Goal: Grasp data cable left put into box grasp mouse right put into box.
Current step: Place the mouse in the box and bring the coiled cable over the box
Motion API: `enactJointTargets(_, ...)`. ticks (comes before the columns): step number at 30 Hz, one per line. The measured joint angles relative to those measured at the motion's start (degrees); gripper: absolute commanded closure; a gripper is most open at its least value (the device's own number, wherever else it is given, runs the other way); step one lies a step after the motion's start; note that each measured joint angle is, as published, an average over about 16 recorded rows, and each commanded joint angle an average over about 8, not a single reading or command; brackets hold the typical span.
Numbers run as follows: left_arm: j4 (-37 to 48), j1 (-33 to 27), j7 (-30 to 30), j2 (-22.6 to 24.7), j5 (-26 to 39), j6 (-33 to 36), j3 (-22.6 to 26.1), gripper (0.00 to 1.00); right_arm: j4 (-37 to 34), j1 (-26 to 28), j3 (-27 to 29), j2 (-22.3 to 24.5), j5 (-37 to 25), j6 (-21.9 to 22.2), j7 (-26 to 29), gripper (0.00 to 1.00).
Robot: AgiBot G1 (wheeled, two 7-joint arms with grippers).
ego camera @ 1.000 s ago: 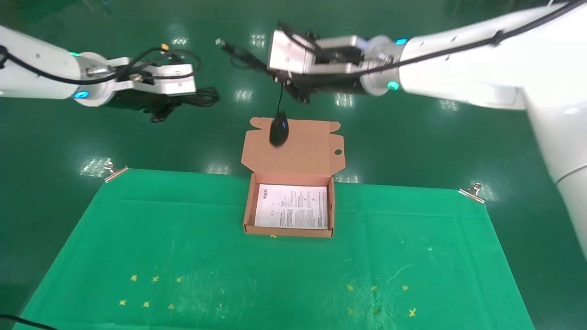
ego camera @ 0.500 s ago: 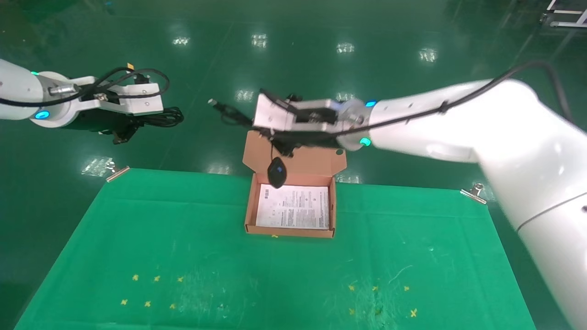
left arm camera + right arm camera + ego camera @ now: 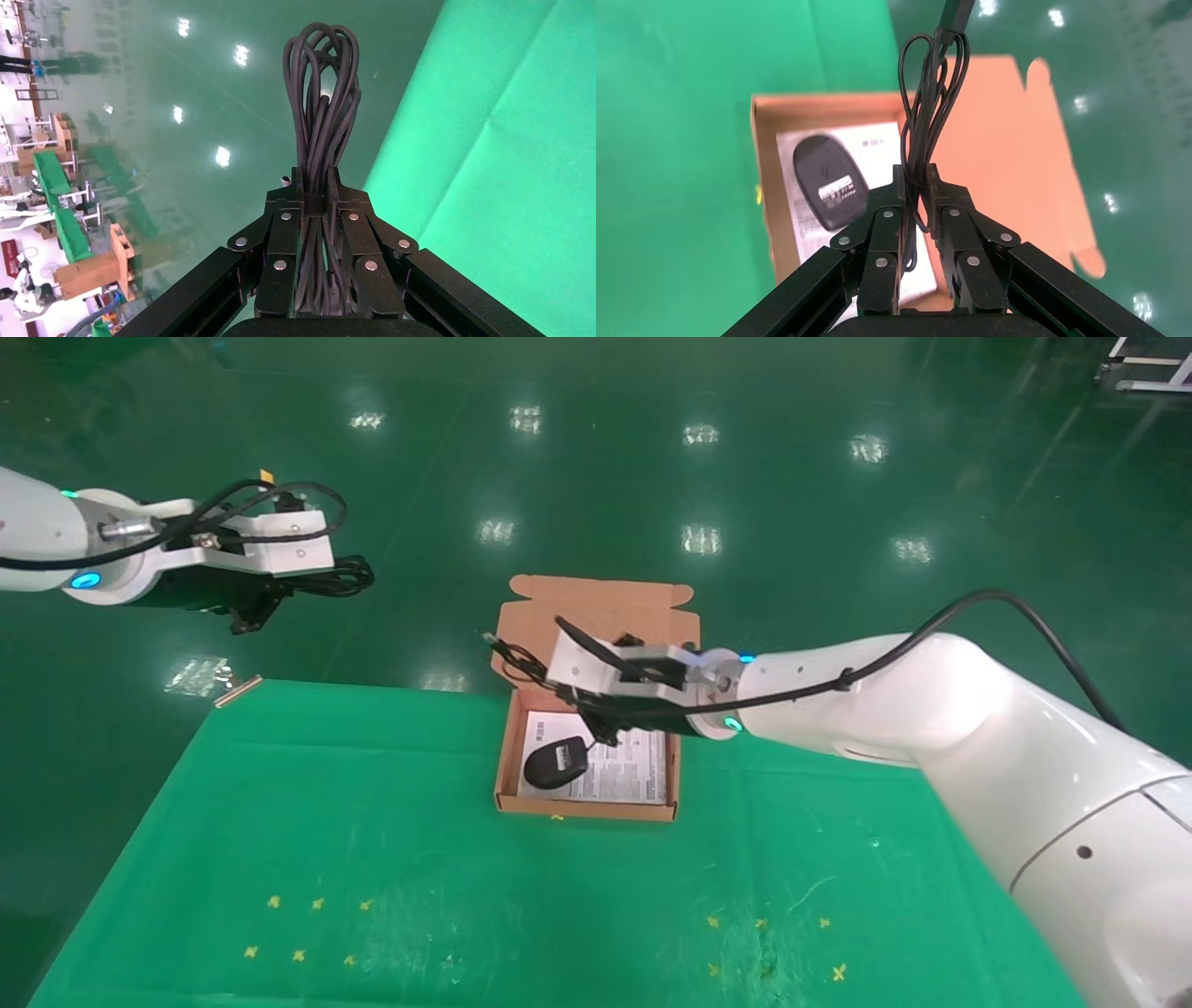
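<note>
The salmon box [image 3: 507, 747] stands open at the far edge of the cloth, its lid [image 3: 605, 607] folded back. The black mouse [image 3: 556, 763] lies in the box's left part, white label up; it also shows in the right wrist view [image 3: 828, 181]. My right gripper [image 3: 575, 699] hovers low over the box, shut on the mouse's bunched cord [image 3: 930, 91], as the right wrist view [image 3: 916, 175] shows. My left gripper [image 3: 300, 584] is raised far left of the box, off the table, shut on the looped data cable [image 3: 343, 576] [image 3: 323, 91], which stands out past the jaws.
A printed white sheet [image 3: 624, 770] lines the box floor. A green cloth [image 3: 372, 859] covers the table, held by a clip [image 3: 237, 686] at its far left corner. Small yellow crosses [image 3: 317, 903] mark the near cloth. Shiny green floor lies beyond.
My right gripper has come down and nearer with the mouse dangling from its cord; the mouse now lies in the box. My left arm dropped slightly left, then stayed still.
</note>
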Motion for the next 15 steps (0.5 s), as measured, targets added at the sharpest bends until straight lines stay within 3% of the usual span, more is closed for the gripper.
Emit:
enactJointTargets(10, -0.5, 0.1, -0.4, -0.1, 0.2, 0.1, 0.0, 1.00, -2.3, 0.3, -6.0, -0.2, 1.2, 2.3, -0.7, 0.99)
enactJointTargets(11, -0.5, 0.1, -0.4, -0.1, 0.2, 0.1, 0.0, 1.00, -2.3, 0.4, -6.5, -0.2, 1.3, 2.6, -1.0, 0.92)
enactJointTargets(15, -0.6, 0.1, -0.5, -0.2, 0.2, 0.2, 0.0, 1.00, -1.8, 0.6, -8.6, -0.2, 1.8, 3.5, -2.1, 0.42)
